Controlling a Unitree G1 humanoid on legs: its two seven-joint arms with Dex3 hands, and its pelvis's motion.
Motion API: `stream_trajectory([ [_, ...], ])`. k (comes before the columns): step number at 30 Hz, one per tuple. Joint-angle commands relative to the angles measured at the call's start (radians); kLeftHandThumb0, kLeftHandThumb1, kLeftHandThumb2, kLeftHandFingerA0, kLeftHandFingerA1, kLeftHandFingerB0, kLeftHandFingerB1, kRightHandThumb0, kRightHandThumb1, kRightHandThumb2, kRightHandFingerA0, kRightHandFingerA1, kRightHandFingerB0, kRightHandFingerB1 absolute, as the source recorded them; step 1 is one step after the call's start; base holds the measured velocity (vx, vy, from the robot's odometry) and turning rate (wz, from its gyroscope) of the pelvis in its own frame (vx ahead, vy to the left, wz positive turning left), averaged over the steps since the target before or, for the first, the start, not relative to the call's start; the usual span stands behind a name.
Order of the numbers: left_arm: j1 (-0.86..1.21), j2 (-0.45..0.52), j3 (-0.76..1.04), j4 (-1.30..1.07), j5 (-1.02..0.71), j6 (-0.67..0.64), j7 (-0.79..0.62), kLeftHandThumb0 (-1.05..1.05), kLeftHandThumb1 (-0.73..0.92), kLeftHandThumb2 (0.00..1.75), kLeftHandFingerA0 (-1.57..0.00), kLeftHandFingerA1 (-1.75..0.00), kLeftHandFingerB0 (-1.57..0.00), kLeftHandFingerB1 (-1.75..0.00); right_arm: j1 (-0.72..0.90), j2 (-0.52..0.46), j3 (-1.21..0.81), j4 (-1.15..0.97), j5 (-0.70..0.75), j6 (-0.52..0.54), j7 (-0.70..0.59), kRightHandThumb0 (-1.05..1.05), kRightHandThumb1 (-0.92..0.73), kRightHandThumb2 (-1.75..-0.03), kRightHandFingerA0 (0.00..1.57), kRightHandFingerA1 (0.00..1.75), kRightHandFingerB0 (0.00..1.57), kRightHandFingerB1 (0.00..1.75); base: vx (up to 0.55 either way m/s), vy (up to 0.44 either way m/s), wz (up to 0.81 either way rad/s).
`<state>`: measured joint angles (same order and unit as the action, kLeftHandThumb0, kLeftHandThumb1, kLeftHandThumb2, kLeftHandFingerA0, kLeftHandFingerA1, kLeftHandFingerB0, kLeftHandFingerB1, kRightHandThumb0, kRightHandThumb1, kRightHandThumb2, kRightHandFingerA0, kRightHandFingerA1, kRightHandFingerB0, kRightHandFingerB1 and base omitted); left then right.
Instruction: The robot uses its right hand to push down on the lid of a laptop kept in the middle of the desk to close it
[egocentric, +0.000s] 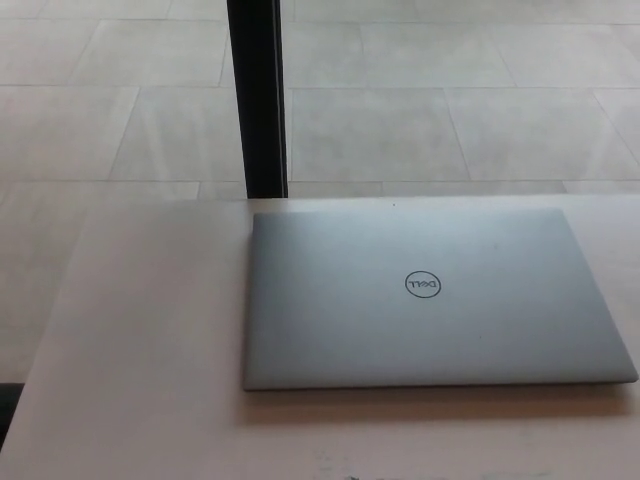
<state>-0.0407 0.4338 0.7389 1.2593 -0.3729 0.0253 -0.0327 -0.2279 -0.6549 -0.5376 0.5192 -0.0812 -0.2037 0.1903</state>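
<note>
With its lid flat down, laptop sits shut on desk.
Neither hand shows, so can't tell their grip; black post stands behind laptop.

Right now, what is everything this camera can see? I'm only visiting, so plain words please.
laptop: one, silver-grey, lid shut flat, round logo on top, lying on the desk toward the right.
desk: one, pale whitish, fills the lower part of the picture.
post: one, black, upright behind the desk's far edge, left of centre.
floor: pale grey tiles, beyond the desk.
robot's hands: none in view, left or right.
</note>
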Motion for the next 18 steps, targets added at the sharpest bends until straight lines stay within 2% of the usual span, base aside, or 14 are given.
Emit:
stream_trajectory([
  [1, 0.020, 0.021, -0.007, 0.005, -0.011, -0.023, 0.007, -0.84, 0.92, 0.76, -0.51, -0.63, -0.45, -0.45, 0.132, 0.052, -0.574, 0.403, 0.469, 0.021, -0.291, -0.87, -0.88, -0.71, 0.63, 1.37, 0.11, 0.92, 0.00, 0.000, 0.00],
  [3, 0.020, 0.022, -0.008, 0.006, -0.010, -0.023, 0.000, -0.84, 0.92, 0.76, -0.51, -0.63, -0.45, -0.45, 0.137, 0.045, -0.595, 0.438, 0.470, 0.014, -0.301, -0.87, -0.88, -0.71, 0.63, 1.37, 0.11, 0.92, 0.00, 0.000, 0.00],
  [4, 0.018, 0.020, -0.001, 0.007, -0.017, -0.024, 0.005, -0.84, 0.92, 0.74, -0.50, -0.63, -0.45, -0.46, 0.135, 0.046, -0.617, 0.453, 0.482, 0.014, -0.306, -0.92, -0.89, -0.70, 0.60, 1.46, 0.08, 0.96, 0.00, 0.000, 0.00],
  [5, 0.018, 0.019, 0.001, 0.006, -0.019, -0.027, 0.006, -0.83, 0.92, 0.73, -0.51, -0.62, -0.46, -0.47, 0.136, 0.052, -0.634, 0.457, 0.488, 0.023, -0.327, -0.93, -0.76, -1.22, 0.80, 1.27, 0.23, 0.84, 0.00, 0.000, 0.00],
  [6, 0.020, 0.017, -0.005, 0.006, -0.012, -0.034, 0.010, -0.83, 0.92, 0.74, -0.52, -0.61, -0.47, -0.47, 0.131, 0.051, -0.647, 0.469, 0.488, 0.034, -0.351, -0.92, -0.92, -0.72, 0.70, 1.58, 0.07, 1.06, 0.00, 0.000, 0.00],
  [8, 0.020, 0.018, -0.008, 0.006, -0.008, -0.032, 0.015, -0.82, 0.92, 0.74, -0.53, -0.62, -0.47, -0.47, 0.119, 0.049, -0.672, 0.490, 0.510, 0.043, -0.340, -0.90, -0.90, -0.71, 0.74, 1.65, 0.03, 1.06, 0.00, 0.000, 0.00],
  [9, 0.020, 0.017, -0.009, 0.004, -0.007, -0.036, 0.017, -0.81, 0.92, 0.74, -0.54, -0.65, -0.44, -0.47, 0.111, 0.050, -0.692, 0.505, 0.521, 0.047, -0.350, -0.89, -0.88, -0.73, 0.84, 1.64, 0.00, 0.99, 0.00, 0.000, 0.00],
  [10, 0.021, 0.017, -0.011, 0.002, -0.006, -0.035, 0.015, -0.82, 0.92, 0.76, -0.54, -0.64, -0.44, -0.47, 0.098, 0.047, -0.723, 0.517, 0.543, 0.066, -0.365, -0.90, -0.89, -0.67, 0.85, 1.56, 0.00, 0.92, 0.00, 0.000, 0.00],
  [12, 0.021, 0.018, -0.012, 0.001, -0.006, -0.034, 0.015, -0.82, 0.92, 0.76, -0.54, -0.64, -0.44, -0.47, 0.089, 0.043, -0.742, 0.528, 0.548, 0.072, -0.368, -0.90, -0.89, -0.67, 0.85, 1.56, 0.00, 0.92, 0.00, 0.000, 0.00],
  [13, 0.017, 0.016, -0.008, -0.004, -0.011, -0.031, 0.012, -0.83, 0.92, 0.75, -0.54, -0.65, -0.44, -0.48, 0.053, 0.038, -0.834, 0.529, 0.634, 0.125, -0.428, -0.87, -0.88, -0.67, 0.94, 1.59, 0.16, 1.21, 0.00, 0.000, 0.00],
  [14, 0.015, 0.017, -0.008, -0.002, -0.010, -0.030, 0.024, -0.82, 0.92, 0.76, -0.54, -0.64, -0.44, -0.47, 0.050, 0.035, -0.864, 0.544, 0.652, 0.141, -0.455, -0.79, -0.92, -0.71, 0.74, 1.45, 0.14, 1.21, 0.00, 0.000, 0.00],
  [15, 0.015, 0.019, -0.002, -0.001, -0.016, -0.027, 0.021, -0.83, 0.92, 0.78, -0.53, -0.65, -0.42, -0.47, 0.052, 0.041, -0.867, 0.546, 0.647, 0.140, -0.452, -0.76, -0.92, -0.76, 0.69, 1.46, 0.11, 1.26, 0.00, 0.000, 0.00],
  [16, 0.016, 0.021, 0.000, 0.004, -0.018, -0.025, 0.016, -0.84, 0.92, 0.74, -0.53, -0.66, -0.47, -0.49, 0.062, 0.054, -0.860, 0.535, 0.627, 0.139, -0.444, -0.81, -0.92, -0.77, 0.57, 1.54, 0.38, 1.28, 0.00, 0.000, 0.00],
  [18, 0.014, 0.021, 0.000, 0.005, -0.018, -0.024, 0.016, -0.84, 0.92, 0.74, -0.53, -0.66, -0.47, -0.49, 0.057, 0.053, -0.868, 0.537, 0.617, 0.140, -0.442, -0.81, -0.92, -0.77, 0.57, 1.54, 0.38, 1.28, 0.00, 0.000, 0.00],
])
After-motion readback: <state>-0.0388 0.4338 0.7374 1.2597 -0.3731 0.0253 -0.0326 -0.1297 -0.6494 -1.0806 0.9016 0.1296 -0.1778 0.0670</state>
